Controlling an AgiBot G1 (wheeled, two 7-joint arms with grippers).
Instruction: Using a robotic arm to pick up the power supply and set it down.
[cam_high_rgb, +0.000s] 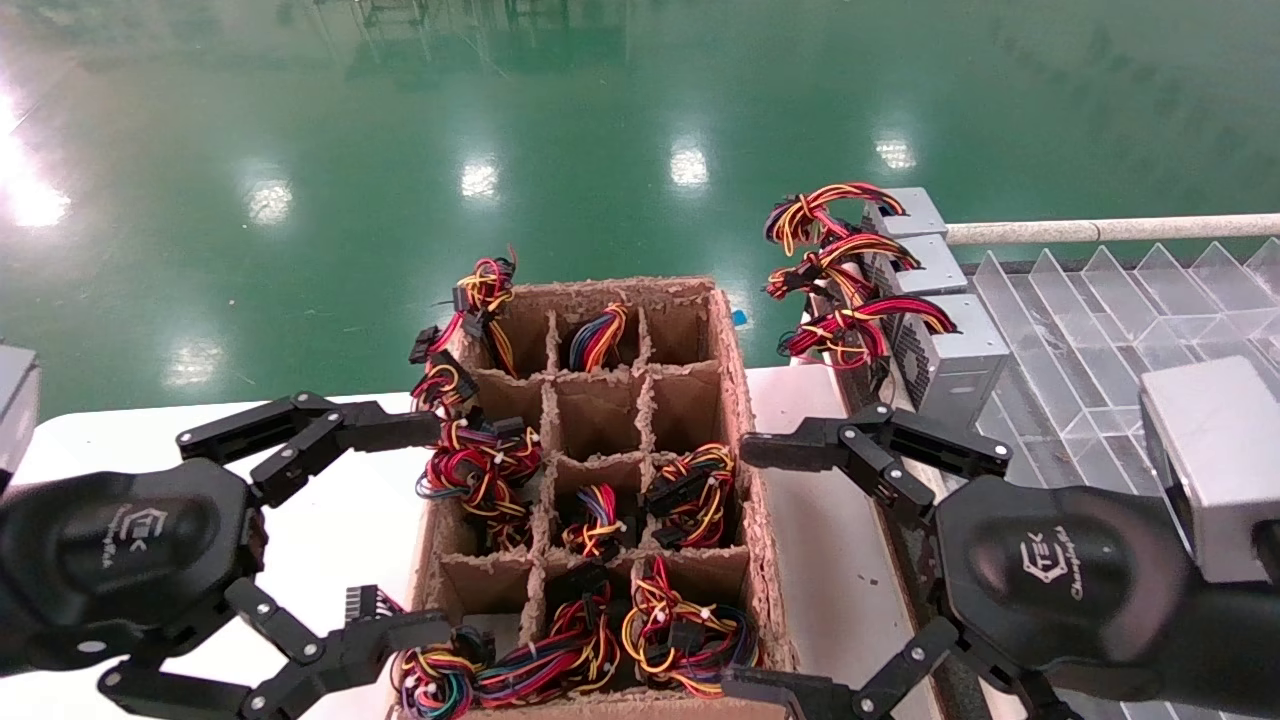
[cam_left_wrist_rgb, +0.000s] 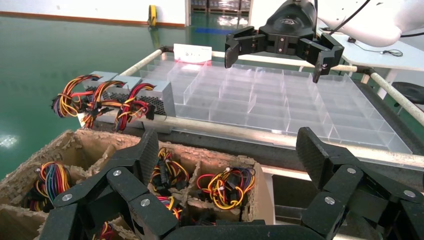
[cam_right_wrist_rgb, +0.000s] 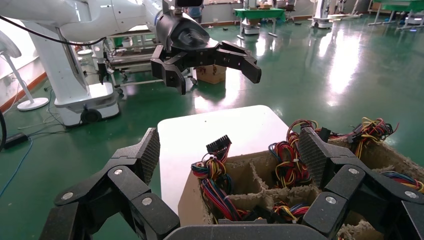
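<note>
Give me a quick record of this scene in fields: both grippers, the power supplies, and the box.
left gripper: open, empty, at the cardboard box's left side
right gripper: open, empty, at the box's right side
power supply: nearest of three grey units standing in the clear divider tray, untouched
cardboard box: partitioned, cells hold wire bundles

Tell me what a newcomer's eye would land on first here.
First, the cardboard divider box at centre, its cells stuffed with coloured wire bundles. Then the open left hand and right hand flanking it. Behind the right hand, three grey power supplies stand in a row in a clear tray.
</note>
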